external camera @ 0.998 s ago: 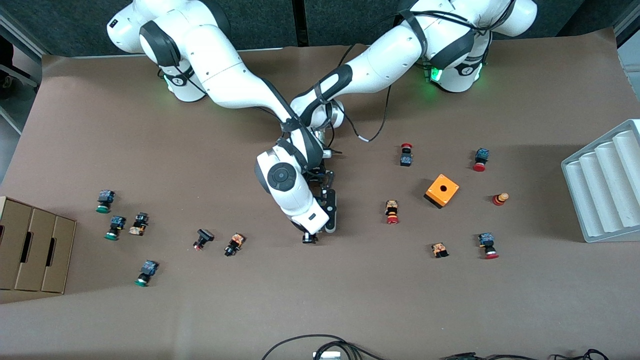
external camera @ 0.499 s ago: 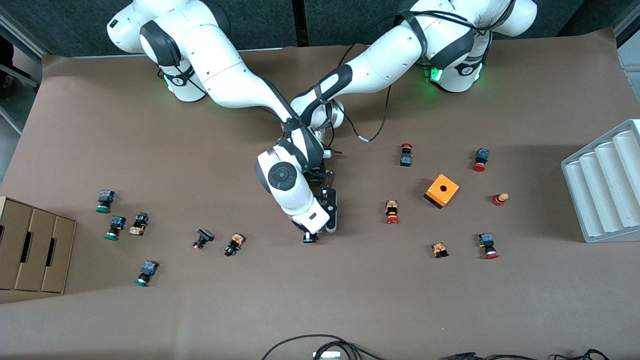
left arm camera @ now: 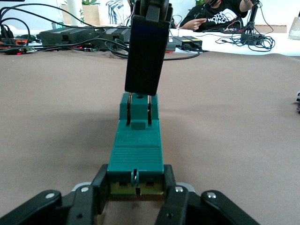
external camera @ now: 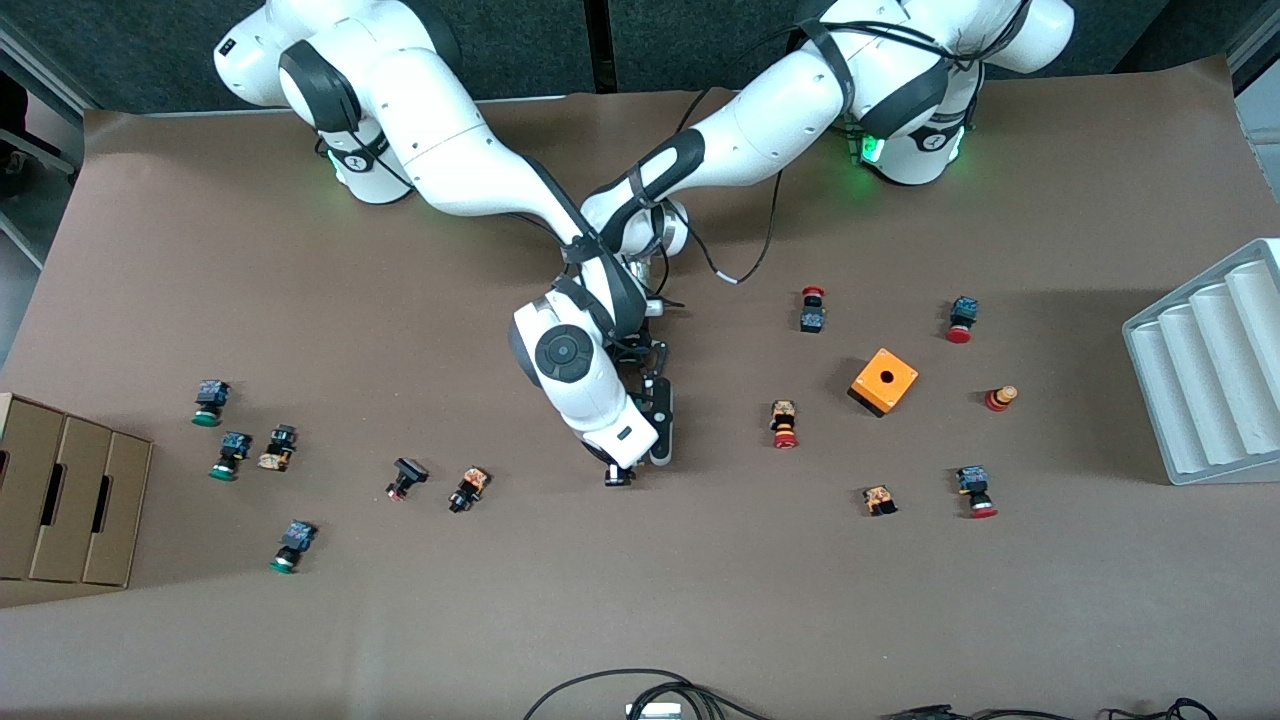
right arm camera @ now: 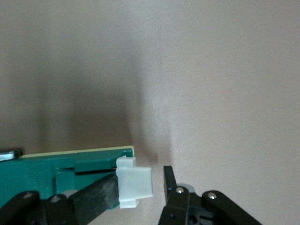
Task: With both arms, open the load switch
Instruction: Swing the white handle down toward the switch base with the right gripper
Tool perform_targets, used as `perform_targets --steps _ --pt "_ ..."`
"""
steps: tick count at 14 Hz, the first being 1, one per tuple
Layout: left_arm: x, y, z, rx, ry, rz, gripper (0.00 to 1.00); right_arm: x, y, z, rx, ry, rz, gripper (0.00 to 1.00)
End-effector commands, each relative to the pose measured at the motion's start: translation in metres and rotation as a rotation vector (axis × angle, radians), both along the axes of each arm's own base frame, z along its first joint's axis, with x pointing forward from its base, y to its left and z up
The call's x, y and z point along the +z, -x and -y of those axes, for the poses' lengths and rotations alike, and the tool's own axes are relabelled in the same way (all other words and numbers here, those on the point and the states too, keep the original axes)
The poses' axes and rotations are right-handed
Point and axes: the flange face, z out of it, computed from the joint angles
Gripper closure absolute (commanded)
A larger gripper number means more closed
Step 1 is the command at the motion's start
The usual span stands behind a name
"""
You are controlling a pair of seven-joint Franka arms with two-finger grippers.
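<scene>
The load switch (left arm camera: 136,150), a narrow dark-green block, is held just above the brown table near its middle (external camera: 661,425). My left gripper (left arm camera: 135,180) is shut on one end of it, a finger pressed against each side. At its other end a white end piece (right arm camera: 135,185) sticks out between the fingers of my right gripper (right arm camera: 140,185), which comes down from above (external camera: 622,472). One right finger pad (right arm camera: 93,197) touches the white piece. The other finger (right arm camera: 169,180) stands a small gap away from it. The left wrist view shows a right finger (left arm camera: 146,51) over the switch's end.
An orange cube with a hole (external camera: 884,380) and scattered push buttons (external camera: 785,423) (external camera: 470,488) lie on either side of the arms. A grey ridged tray (external camera: 1210,370) is at the left arm's end, a cardboard box (external camera: 70,500) at the right arm's end. Cables (external camera: 640,695) lie at the near edge.
</scene>
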Motion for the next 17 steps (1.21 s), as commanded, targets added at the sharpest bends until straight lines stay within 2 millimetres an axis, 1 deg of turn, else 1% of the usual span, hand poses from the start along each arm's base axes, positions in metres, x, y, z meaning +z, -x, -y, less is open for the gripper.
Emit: perform_targets --steps 1,5,7,10,11,13,15,17 --pt "-0.017 0.01 -0.004 -0.015 -0.01 -0.012 0.6 0.0 0.0 0.002 -0.003 0.01 -0.021 0.53" --pt "-0.02 0.013 -0.008 -0.013 -0.019 -0.008 0.6 0.003 0.003 0.001 -0.003 0.02 -0.055 0.54" --pt "-0.018 0.011 -0.007 -0.012 -0.018 -0.004 0.6 0.003 0.004 0.003 -0.003 0.027 -0.069 0.54" --pt "-0.021 0.018 -0.007 -0.014 -0.022 0.002 0.6 0.011 0.005 0.002 -0.006 0.025 -0.077 0.59" --pt "-0.021 0.019 -0.007 -0.014 -0.024 0.004 0.6 0.01 0.006 0.001 -0.005 0.027 -0.081 0.59" --pt "-0.017 0.014 -0.004 -0.014 -0.024 0.007 0.6 0.011 0.006 0.001 -0.005 0.026 -0.081 0.59" --pt "-0.022 0.019 -0.008 -0.014 -0.026 0.004 0.6 0.014 0.006 0.001 -0.018 0.022 -0.083 0.59" --pt "-0.022 0.02 -0.007 -0.015 -0.024 0.004 0.6 0.015 0.011 -0.004 -0.03 0.026 -0.096 0.59"
